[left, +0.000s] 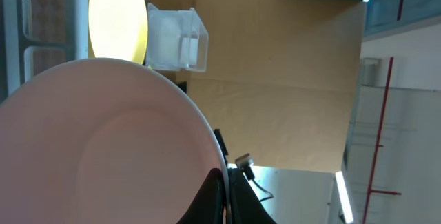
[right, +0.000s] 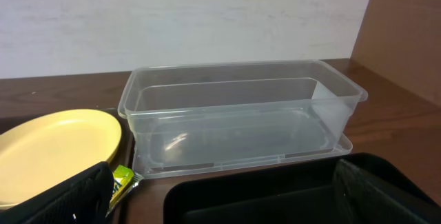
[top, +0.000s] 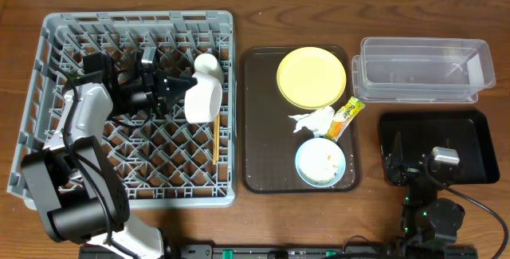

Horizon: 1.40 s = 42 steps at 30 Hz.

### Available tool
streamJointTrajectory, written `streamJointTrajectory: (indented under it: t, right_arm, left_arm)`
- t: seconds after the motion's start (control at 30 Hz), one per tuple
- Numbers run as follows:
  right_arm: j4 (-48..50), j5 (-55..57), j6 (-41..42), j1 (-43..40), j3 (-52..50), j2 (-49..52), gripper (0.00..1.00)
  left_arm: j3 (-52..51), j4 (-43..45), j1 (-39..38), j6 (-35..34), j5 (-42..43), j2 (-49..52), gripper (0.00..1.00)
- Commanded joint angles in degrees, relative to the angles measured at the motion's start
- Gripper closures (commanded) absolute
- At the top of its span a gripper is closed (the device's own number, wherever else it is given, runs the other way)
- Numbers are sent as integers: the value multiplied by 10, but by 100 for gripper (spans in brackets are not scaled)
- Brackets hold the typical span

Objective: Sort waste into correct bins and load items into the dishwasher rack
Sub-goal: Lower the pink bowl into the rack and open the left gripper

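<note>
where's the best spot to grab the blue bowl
Probably the right side of the blue bowl rim, coming straight down with one finger inside and one outside. It sits upright and open, and the napkin crowds its upper-left edge, so the right rim is free.

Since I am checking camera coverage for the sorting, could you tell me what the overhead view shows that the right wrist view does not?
Only overhead: the dishwasher rack, white bowl, white cup, chopsticks, light blue bowl and napkin. Both: the pale wall, the clear container, the yellow plate, the black tray and the snack wrapper.
</note>
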Motion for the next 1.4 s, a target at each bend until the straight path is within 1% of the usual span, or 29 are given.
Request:
streamJointTrajectory:
  t: [0.0, 0.2, 0.27, 0.4, 0.47, 0.57, 0.77, 0.83, 1.13, 1.2, 1.37]
  right_arm:
    - [-2, 1, -4, -7, -1, -4, 1]
    - [-2, 1, -4, -8, -1, -4, 1]
    - [-2, 1, -4, -11, -1, -4, 1]
    - [-2, 1, -4, -18, -1, -4, 1]
    - [-2, 1, -4, -19, -1, -4, 1]
    - [-2, 1, -4, -19, -1, -4, 1]
    - [-2, 1, -4, -19, -1, -4, 1]
    - [-2, 1, -4, -19, -1, -4, 1]
    - [-2, 1, -4, -19, -1, -4, 1]
    - [-2, 1, -4, -19, -1, -4, 1]
    - [-2, 1, -4, -19, -1, -4, 1]
  left_arm:
    - [-2, 2, 1, -31, 2, 8, 94]
    - [8, 2, 1, -61, 2, 8, 93]
    - [8, 0, -3, -61, -2, 7, 94]
    - [8, 3, -22, -64, -41, 7, 94]
    - [8, 18, -28, -77, -64, 7, 94]
    - [8, 56, -31, -128, -95, 7, 94]
    - [8, 166, -31, -265, -93, 2, 94]
    - [8, 192, -31, -292, -93, -7, 94]
    - [8, 198, -58, -297, -111, -39, 94]
    - [8, 204, -62, -308, -115, -39, 94]
    - [8, 254, -62, -359, -115, -42, 94]
